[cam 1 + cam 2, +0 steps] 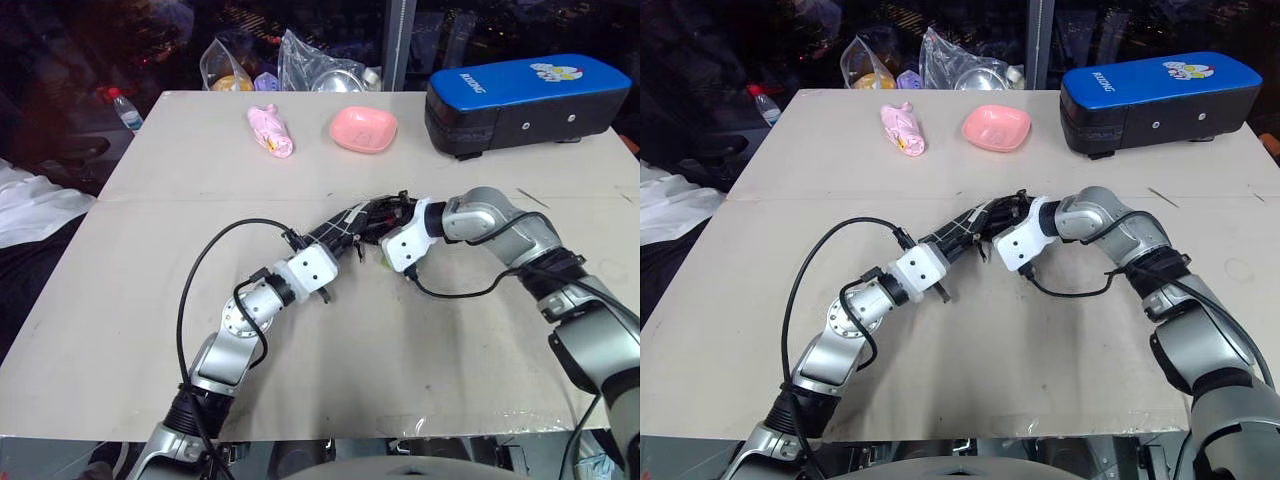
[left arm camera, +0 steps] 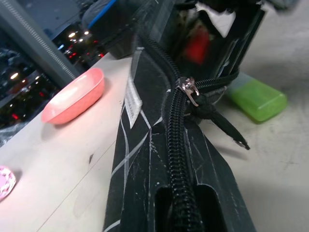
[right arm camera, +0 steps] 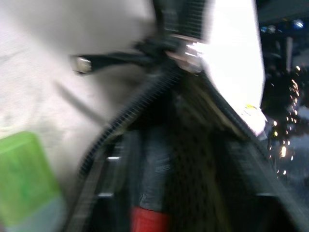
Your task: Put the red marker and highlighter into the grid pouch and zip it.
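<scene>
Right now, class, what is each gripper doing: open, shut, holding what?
Left gripper: shut on the grid pouch.
Right gripper: at the pouch's open mouth, with the red marker between its fingers; open or shut cannot be told.

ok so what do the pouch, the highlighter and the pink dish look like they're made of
Pouch: looks like woven black fabric with thin white grid lines, a sewn white label and a coil zipper with a shiny metal slider.
Highlighter: seemingly plastic, with a bright green, smooth, slightly translucent body.
Pink dish: smooth, evenly coloured and softly glossy, probably plastic, though glazed ceramic can't be ruled out.
</scene>
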